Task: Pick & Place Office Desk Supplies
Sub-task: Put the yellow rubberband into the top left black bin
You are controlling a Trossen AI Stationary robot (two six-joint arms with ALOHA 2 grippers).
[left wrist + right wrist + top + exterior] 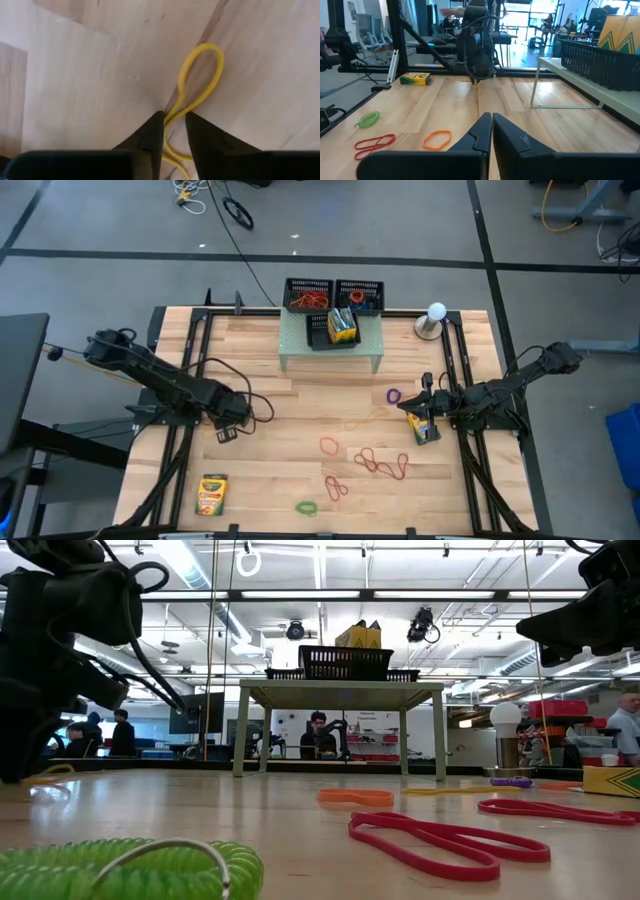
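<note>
- Progress — the task looks partly done. In the black plastic trays (333, 295) on the pale green riser (330, 345) there is an orange-red tangle of bands (307, 301) and at least one crayon box (343, 327) standing upright.
- Much is left on the wooden table (260, 380): a crayon box near the front-left corner (212, 493), another box (424, 427) just at the right gripper, a green band (306, 507), an orange band (329, 445), a purple band (393, 395) and a cluster of red bands (380, 465).
- The left gripper (175, 131) is down at the tabletop on the left side, its fingers narrowly parted with a yellow rubber band (200, 80) running between the tips; I cannot tell whether they pinch it or only straddle it.
- The right gripper (491, 131) hangs at the right side of the table, fingers pressed together with nothing between them.
- Materials: the bands are thin, limp rubber loops lying flat — the yellow one is twisted into a figure-eight; the boxes are stiff printed card, rectangular; the trays are rigid slotted plastic; the table is smooth pale planking.
</note>
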